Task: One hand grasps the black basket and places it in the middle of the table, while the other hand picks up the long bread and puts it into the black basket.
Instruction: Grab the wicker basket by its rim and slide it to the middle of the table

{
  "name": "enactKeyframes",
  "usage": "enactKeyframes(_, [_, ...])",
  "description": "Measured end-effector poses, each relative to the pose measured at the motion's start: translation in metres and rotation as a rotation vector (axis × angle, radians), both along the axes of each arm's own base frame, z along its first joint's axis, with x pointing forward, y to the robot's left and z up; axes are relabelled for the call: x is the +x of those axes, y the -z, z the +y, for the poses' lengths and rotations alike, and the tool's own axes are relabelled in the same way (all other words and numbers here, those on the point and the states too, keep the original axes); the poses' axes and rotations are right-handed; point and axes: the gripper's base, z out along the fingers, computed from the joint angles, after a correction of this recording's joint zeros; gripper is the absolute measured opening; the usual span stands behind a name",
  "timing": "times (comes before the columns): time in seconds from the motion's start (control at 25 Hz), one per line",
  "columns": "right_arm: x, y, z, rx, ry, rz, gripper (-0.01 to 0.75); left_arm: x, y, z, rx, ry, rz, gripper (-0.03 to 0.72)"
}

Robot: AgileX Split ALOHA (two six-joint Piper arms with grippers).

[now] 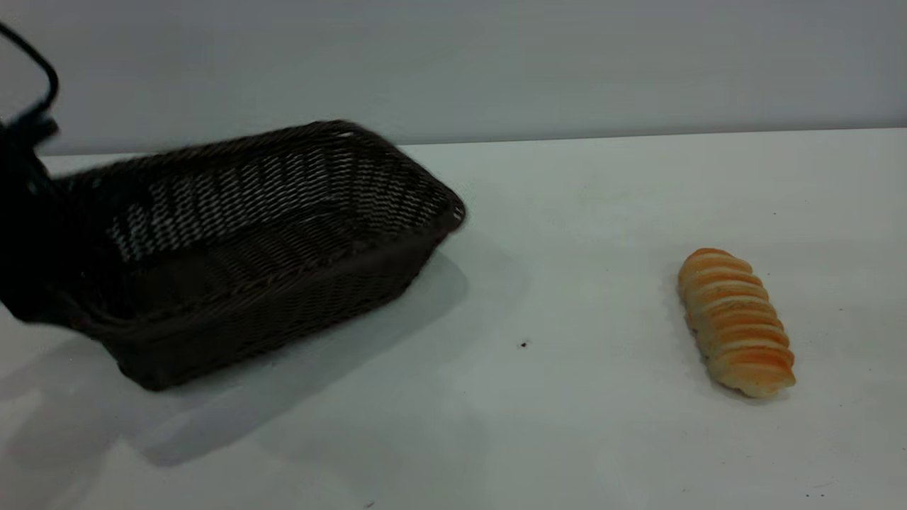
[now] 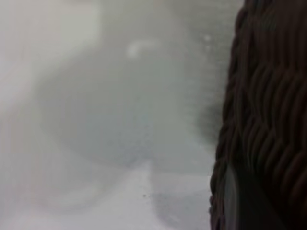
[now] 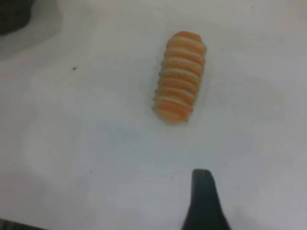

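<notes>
On the left of the worktop [image 1: 567, 425], my left claw [image 1: 28, 283] has the black basket [image 1: 255, 241] by its end, tipped up; it looks light and stiff. The long bread [image 1: 735, 320] lies far right, probably soft; I'd pinch its middle. I cannot tell if my right claw [image 3: 204, 201] is open.

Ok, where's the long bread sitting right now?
In the exterior view the long bread lies on the white table at the right, well apart from the black basket on the left; nothing touches it.

Left black robot arm with looping black cable [image 1: 28, 177] at far left edge; its pincer closed on the basket. Right pincer: one black finger [image 3: 205, 203] visible in wrist view, hovering, probably open.
</notes>
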Motion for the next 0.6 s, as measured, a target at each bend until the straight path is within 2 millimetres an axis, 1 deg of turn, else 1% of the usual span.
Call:
enactKeyframes(0.08, [0.000,0.000,0.000,-0.005,0.000,0.000,0.529,0.002,-0.007,-0.001,0.019,0.070,-0.003,0.266])
enactKeyframes(0.2, [0.000,0.000,-0.001,-0.011,0.000,0.001,0.529,0.011,-0.015,-0.002,0.047,0.182,-0.009,0.266])
enactKeyframes(0.32, [0.000,0.000,-0.001,-0.011,-0.001,0.001,0.529,0.028,-0.022,-0.004,0.083,0.334,-0.030,0.265])
enactKeyframes(0.4, [0.000,0.000,-0.001,-0.011,-0.001,0.001,0.529,0.043,-0.026,-0.008,0.094,0.444,-0.055,0.265])
enactKeyframes(0.48, [0.000,0.000,-0.001,-0.011,-0.001,0.001,0.529,0.057,-0.026,-0.014,0.067,0.527,-0.065,0.265])
enactKeyframes(0.6, [0.000,0.000,-0.001,-0.012,-0.001,0.001,0.529,0.077,-0.017,-0.025,-0.019,0.625,-0.075,0.265])
